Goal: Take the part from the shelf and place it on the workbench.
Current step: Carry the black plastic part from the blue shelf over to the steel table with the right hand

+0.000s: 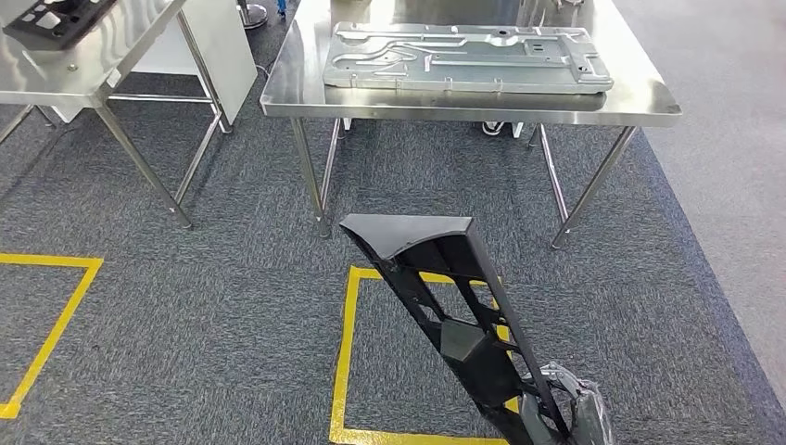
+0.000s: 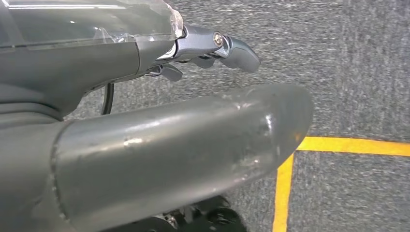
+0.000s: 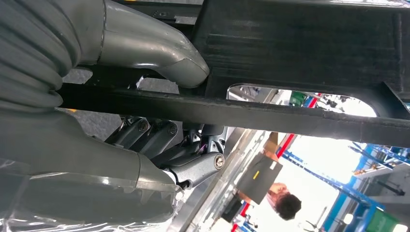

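From where I stand, the fetching half of the job looks done and the placing half is still to come. At the upper left of the head view a steel worktop (image 1: 88, 69) pokes in with a black, slotted piece (image 1: 57, 19) lying on its shiny top; I cannot tell whether that is the shelf in question. On the floor below it a yellow tape outline (image 1: 51, 315) crosses grey, flecked carpet (image 1: 213, 306).

The left hand (image 2: 212, 48) shows in its wrist view over the same carpet: smooth grey shell, a thick rounded thumb scuffed and glossy, darker fingers partly curled with nothing in them.

Moving to the middle, the second steel worktop (image 1: 649, 100) stands at the top of the head view on thin tubular legs, its brushed surface reflecting the room. On it lies a large flat metal plate (image 1: 463, 57), dull silver, pressed with ribs, channels and small holes.

Lower centre to lower right, the part (image 1: 445, 287) rises over a yellow taped square: a long black plastic frame, matt and slightly grainy, with a wedge-shaped cap at its far end and open triangular cut-outs along its length. It tilts up and away towards the worktop, well short of it. The right hand (image 1: 570, 408) grips its near end at the bottom right; the right wrist view shows the thumb pressed over a black bar and fingers wrapped beneath it.

What is left, I judge, is closing on the worktop and laying the part down on it.
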Available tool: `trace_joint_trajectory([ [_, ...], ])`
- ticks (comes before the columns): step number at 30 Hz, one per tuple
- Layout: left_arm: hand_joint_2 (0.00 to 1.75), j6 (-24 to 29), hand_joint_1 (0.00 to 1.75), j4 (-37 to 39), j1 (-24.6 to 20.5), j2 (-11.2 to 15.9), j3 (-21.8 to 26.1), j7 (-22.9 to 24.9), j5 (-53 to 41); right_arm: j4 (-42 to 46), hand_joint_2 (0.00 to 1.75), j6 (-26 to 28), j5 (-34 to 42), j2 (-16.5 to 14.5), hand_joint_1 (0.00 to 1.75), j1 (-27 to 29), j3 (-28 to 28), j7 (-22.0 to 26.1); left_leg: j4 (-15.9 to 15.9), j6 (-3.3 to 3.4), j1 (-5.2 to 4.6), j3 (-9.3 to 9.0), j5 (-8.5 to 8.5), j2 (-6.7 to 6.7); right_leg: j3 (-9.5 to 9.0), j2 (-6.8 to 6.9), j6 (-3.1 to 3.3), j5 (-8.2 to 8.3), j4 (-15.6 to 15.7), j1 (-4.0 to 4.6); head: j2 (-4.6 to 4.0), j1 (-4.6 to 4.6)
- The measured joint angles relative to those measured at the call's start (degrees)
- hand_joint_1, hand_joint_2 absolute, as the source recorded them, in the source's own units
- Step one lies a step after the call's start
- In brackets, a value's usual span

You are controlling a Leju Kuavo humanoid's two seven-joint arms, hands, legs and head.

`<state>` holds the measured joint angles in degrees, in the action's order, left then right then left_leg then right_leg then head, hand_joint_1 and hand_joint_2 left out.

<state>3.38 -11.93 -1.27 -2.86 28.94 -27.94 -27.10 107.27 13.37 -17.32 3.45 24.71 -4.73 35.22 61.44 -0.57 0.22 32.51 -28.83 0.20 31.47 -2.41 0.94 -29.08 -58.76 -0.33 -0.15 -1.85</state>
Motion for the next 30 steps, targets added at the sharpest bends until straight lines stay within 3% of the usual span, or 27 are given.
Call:
trace_joint_trajectory([
  [1,0.0,-0.1,0.0,0.0,-0.1,0.0,0.0,0.1,-0.1,0.0,1.75,0.1,-0.2,0.0,1.75,0.0,-0.1,0.0,-1.6,0.45,-0.13,-0.67,0.13,-0.07,-0.18,-0.09,-0.37,-0.21,0.0,0.03,0.0,0.0],
  [5,0.0,-0.2,0.0,0.0,0.0,-0.2,0.0,0.5,-0.8,0.0,1.75,0.7,-1.1,-0.1,1.75,0.0,-0.4,-0.5,-2.9,2.3,-0.03,-1.88,-0.24,-0.06,-0.02,0.4,-1.71,-0.15,-2.2,0.01,0.0,0.01],
  [7,0.0,-0.2,0.0,0.0,0.0,-0.4,0.1,0.8,-1.2,0.0,1.75,1.3,-1.5,-0.2,1.75,-0.1,-0.6,-0.8,-3.1,2.83,0.1,-2.64,-0.46,0.11,2.5,1.28,-2.07,-2.57,-6.8,-0.17,0.0,0.02],
  [9,0.0,-0.1,0.0,0.0,0.1,-0.5,0.4,1.0,-1.4,-0.1,1.75,1.8,-1.7,-0.3,1.75,-0.1,-0.9,-1.1,-3.1,2.96,0.08,-3.07,-0.94,0.27,6.8,1.73,-2.45,-5.39,-13.4,-0.42,0.0,0.02],
  [10,0.0,-0.1,0.0,0.0,0.3,-0.5,0.5,1.1,-1.5,-0.2,1.75,1.9,-1.8,-0.3,1.75,0.0,-1.0,-1.2,-3.1,2.9,0.1,-3.35,-1.25,0.32,8.47,1.81,-2.65,-5.72,-15.5,-0.59,0.0,0.02],
  [11,0.0,-0.1,0.0,0.0,0.4,-0.6,0.6,1.1,-1.6,-0.2,1.75,2.0,-1.8,-0.3,1.75,0.0,-1.1,-1.3,-3.1,2.79,0.15,-3.77,-1.65,0.35,9.26,1.9,-2.85,-4.88,-15.7,-0.75,0.0,0.02],
  [12,0.0,-0.1,0.0,0.0,0.4,-0.6,0.7,1.2,-1.6,-0.3,1.75,2.1,-1.9,-0.3,1.75,0.0,-1.2,-1.4,-3.1,2.63,0.22,-4.36,-2.1,0.36,8.98,2.02,-2.95,-2.87,-13.8,-0.89,0.0,0.02],
  [14,0.0,-0.1,0.0,0.0,0.5,-0.7,0.9,1.5,-2.1,-0.3,1.75,2.5,-2.5,-0.3,1.75,0.0,-1.5,-2.2,-3.2,2.16,0.4,-5.71,-3.16,0.41,6.59,2.45,-2.91,1.99,-7.0,-1.01,0.0,0.02],
  [16,0.0,0.0,0.0,0.0,0.4,-0.8,1.0,2.3,-2.8,-0.5,1.75,3.3,-3.7,-0.3,1.75,-0.1,-1.9,-4.1,-3.5,1.43,0.44,-6.65,-4.03,0.53,5.22,3.03,-2.46,2.42,-2.7,-0.62,0.0,0.02],
  [18,0.0,0.2,0.0,0.0,0.5,-0.9,1.3,3.3,-3.6,-0.8,1.75,4.4,-5.1,-0.3,1.75,0.0,-2.4,-6.1,-3.3,0.49,0.33,-7.66,-4.06,0.67,4.67,3.09,-1.54,1.24,-1.7,-0.33,0.0,0.0],
  [20,0.0,0.5,0.0,0.0,0.5,-1.0,1.8,4.5,-4.4,-1.1,1.75,5.6,-6.2,-0.3,1.75,0.2,-2.9,-7.6,-1.7,-0.26,0.34,-8.2,-3.86,0.64,3.03,2.73,-0.6,1.45,-1.1,-0.54,0.0,-0.02],
  [22,0.0,0.8,0.0,0.0,0.5,-1.1,2.2,5.7,-5.1,-1.5,1.75,6.4,-6.7,0.0,1.75,0.0,-3.4,-8.5,2.8,-0.53,0.45,-6.0,-4.83,0.42,1.4,2.58,0.13,0.65,-0.7,-0.57,0.0,-0.03],
  [24,0.0,1.0,0.0,0.0,0.6,-1.2,2.5,6.5,-5.6,-1.8,1.75,6.9,-6.8,0.2,1.75,-0.1,-3.7,-8.9,9.2,-0.59,0.44,-1.31,-7.6,0.31,0.24,2.36,0.55,-0.43,-0.6,-0.39,0.0,-0.04],
  [26,0.0,1.1,0.0,0.0,1.1,-1.2,2.7,7.1,-5.7,-2.2,1.75,7.1,-6.9,0.3,1.75,0.1,-3.9,-9.2,12.0,-0.5,0.38,2.74,-9.76,0.3,-1.13,1.96,0.66,-1.67,-0.6,-0.18,0.0,-0.04],
  [27,0.0,1.2,0.0,0.0,1.3,-1.3,2.9,7.3,-5.8,-2.5,1.75,7.3,-7.0,0.3,1.75,0.2,-4.0,-9.4,11.1,-0.38,0.35,3.74,-9.52,0.28,-2.0,1.77,0.67,-2.37,-0.6,-0.06,0.0,-0.04],
  [28,0.0,1.2,0.0,0.0,1.5,-1.3,3.0,7.6,-5.8,-2.7,1.75,7.4,-7.1,0.3,1.75,0.3,-4.1,-9.6,8.9,-0.09,0.27,4.09,-8.07,0.27,-2.95,1.64,0.66,-3.11,-0.6,0.07,0.0,-0.03],
  [30,0.0,1.4,0.0,0.0,1.7,-1.2,3.4,7.9,-5.9,-3.2,1.75,7.7,-7.1,0.3,1.75,0.4,-4.1,-9.9,4.0,0.76,-0.15,4.01,-2.19,0.15,-4.72,1.48,0.52,-4.61,-0.6,0.23,0.0,-0.01],
])
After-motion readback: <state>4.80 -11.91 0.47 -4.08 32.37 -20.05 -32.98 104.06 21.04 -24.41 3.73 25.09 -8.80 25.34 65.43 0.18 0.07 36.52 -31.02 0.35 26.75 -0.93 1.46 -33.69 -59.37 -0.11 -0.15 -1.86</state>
